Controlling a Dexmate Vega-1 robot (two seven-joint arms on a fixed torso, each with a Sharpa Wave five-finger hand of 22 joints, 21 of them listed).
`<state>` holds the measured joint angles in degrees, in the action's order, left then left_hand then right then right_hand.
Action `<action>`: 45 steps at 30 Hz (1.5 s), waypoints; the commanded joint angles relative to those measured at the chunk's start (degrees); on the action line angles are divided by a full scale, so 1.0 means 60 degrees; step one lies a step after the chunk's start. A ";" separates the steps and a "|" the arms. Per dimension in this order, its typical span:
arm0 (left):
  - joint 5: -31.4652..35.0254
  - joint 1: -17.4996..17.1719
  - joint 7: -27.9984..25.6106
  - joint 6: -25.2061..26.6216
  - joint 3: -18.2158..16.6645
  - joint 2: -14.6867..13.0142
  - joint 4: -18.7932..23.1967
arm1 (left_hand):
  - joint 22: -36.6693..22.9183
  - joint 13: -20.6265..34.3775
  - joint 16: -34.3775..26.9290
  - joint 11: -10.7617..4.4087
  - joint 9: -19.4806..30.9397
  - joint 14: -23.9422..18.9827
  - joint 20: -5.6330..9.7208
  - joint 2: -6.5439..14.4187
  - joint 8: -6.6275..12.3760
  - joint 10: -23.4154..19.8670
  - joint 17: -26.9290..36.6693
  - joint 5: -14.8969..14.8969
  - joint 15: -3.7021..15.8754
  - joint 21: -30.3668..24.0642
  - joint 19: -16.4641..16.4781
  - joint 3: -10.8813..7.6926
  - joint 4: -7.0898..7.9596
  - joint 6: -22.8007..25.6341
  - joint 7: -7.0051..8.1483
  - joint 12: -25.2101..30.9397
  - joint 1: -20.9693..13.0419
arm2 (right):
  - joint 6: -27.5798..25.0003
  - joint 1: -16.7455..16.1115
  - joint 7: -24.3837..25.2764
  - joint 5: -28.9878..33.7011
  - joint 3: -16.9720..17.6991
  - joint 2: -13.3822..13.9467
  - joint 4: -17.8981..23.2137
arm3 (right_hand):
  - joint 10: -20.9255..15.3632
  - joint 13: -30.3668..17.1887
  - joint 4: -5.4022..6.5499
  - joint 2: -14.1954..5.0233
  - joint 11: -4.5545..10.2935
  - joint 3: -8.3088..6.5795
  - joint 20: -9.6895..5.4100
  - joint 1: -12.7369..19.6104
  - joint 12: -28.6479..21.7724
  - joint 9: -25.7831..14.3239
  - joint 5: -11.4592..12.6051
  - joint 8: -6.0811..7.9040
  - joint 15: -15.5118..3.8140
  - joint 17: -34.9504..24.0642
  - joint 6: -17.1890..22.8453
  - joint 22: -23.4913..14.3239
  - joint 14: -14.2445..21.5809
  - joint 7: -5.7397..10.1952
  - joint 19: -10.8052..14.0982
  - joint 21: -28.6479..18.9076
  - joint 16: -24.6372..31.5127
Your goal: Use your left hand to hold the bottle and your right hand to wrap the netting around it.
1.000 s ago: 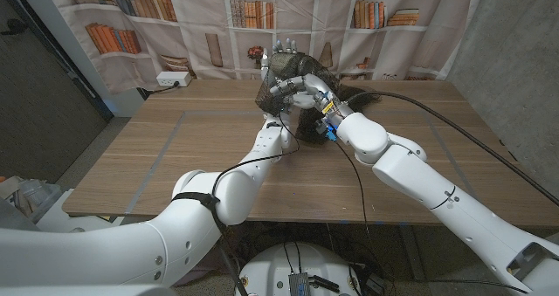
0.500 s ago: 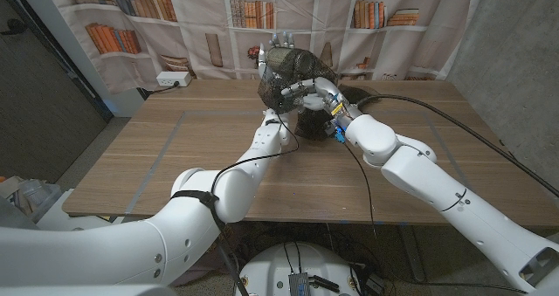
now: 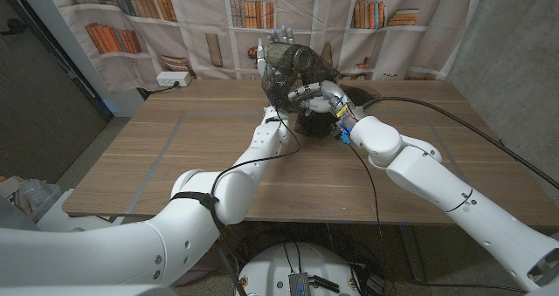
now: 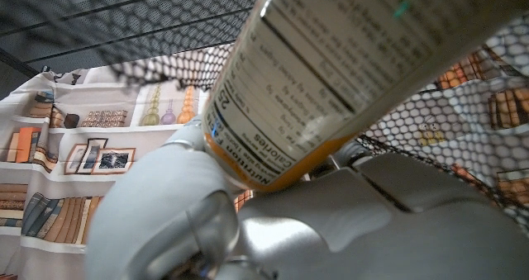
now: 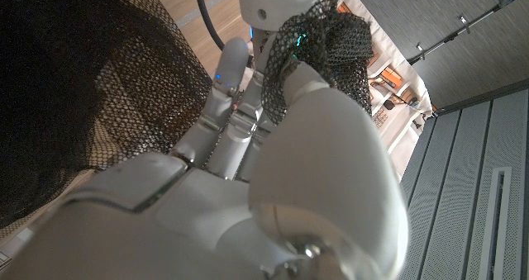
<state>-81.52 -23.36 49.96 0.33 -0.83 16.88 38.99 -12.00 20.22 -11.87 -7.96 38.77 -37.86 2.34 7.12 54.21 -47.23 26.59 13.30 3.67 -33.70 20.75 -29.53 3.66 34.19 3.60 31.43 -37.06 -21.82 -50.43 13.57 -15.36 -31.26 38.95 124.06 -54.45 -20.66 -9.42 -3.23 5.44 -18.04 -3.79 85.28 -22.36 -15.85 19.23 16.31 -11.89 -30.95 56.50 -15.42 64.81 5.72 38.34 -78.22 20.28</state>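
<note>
My left hand (image 3: 278, 58) is raised over the table's far middle and holds the bottle tilted, with black netting (image 3: 295, 69) draped over both. In the left wrist view the bottle (image 4: 331, 73), with a white printed label and an orange band, lies in the left hand (image 4: 331, 222) with the netting (image 4: 471, 123) spread behind it. My right hand (image 3: 313, 95) is just to the right of the bottle and pinches the netting. In the right wrist view a bunch of netting (image 5: 331, 36) sits at the thumb tip of the right hand (image 5: 248, 173), and more hangs beside it.
The loose end of the netting lies in a dark heap (image 3: 316, 126) on the wooden table (image 3: 175, 156) below the hands. A black cable (image 3: 437, 111) runs across the table's right side. A white power strip (image 3: 172, 79) sits at the back left.
My left hand has lifted the netted bottle a little higher and farther back. My right hand has shifted to the right along the netting.
</note>
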 commanded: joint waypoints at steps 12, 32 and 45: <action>-0.0354 -0.0925 0.0314 0.0865 0.0510 -0.0305 0.1729 | 0.0002 -0.0012 0.0017 -0.0027 0.0009 -0.0029 0.0457 0.0606 0.0057 -0.0088 0.0022 -0.0051 0.1434 -0.0038 -0.0016 -0.0963 0.0905 0.0079 0.0043 0.0082 0.0554 | -0.0139 0.0370 0.0140 0.0238 -0.0072 0.0112 -0.0637 | -0.0056 0.0002 -0.0014 -0.0050 0.0040 -0.0104 -0.1491 0.0039 0.0039 -0.0022 0.0043 -0.0040 -0.0260 -0.0070 0.0025 0.0016 0.0078 -0.0027 0.0019 -0.0115 -0.0025; -0.0558 -0.1152 0.0417 0.1046 0.0838 -0.0563 0.2229 | 0.0002 -0.0012 0.0017 -0.0027 0.0009 -0.0029 0.0457 0.0606 0.0057 -0.0088 0.0022 -0.0051 0.1434 -0.0038 -0.0016 -0.0963 0.0905 0.0079 0.0043 0.0082 0.0554 | -0.0295 0.0272 0.0639 0.0348 0.0122 -0.0034 -0.0656 | -0.0063 -0.0039 0.0002 -0.0055 0.0034 -0.0109 -0.1490 0.0019 0.0037 -0.0043 0.0035 -0.0051 -0.0248 -0.0089 0.0040 0.0063 0.0076 0.0032 -0.0007 -0.0148 -0.0046; -0.0673 -0.1402 0.0342 0.0971 0.0904 -0.0689 0.2691 | 0.0002 -0.0012 0.0017 -0.0027 0.0009 -0.0029 0.0457 0.0606 0.0057 -0.0088 0.0022 -0.0051 0.1434 -0.0038 -0.0016 -0.0963 0.0905 0.0079 0.0043 0.0082 0.0554 | -0.0421 0.0392 0.0687 0.0544 0.0243 0.0173 -0.0833 | -0.0058 -0.0053 0.0005 -0.0057 -0.0014 -0.0114 -0.1499 0.0014 0.0046 -0.0046 0.0031 -0.0071 -0.0240 -0.0103 0.0032 0.0093 0.0070 0.0034 -0.0008 -0.0168 -0.0058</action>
<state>-84.91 -30.48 52.14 6.26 4.10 13.46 52.68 -12.00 20.22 -11.87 -7.96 38.77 -37.85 2.34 7.12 54.22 -47.23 26.59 13.30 3.67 -33.70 20.75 -29.53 3.66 34.36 3.77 31.43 -37.06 -23.68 -48.59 17.24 -13.11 -30.36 38.97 119.88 -54.45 -20.89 -9.41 -3.00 5.44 -18.52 -3.79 85.05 -22.31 -15.83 19.28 16.09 -11.84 -31.37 56.49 -14.89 64.86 5.73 38.34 -78.67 20.28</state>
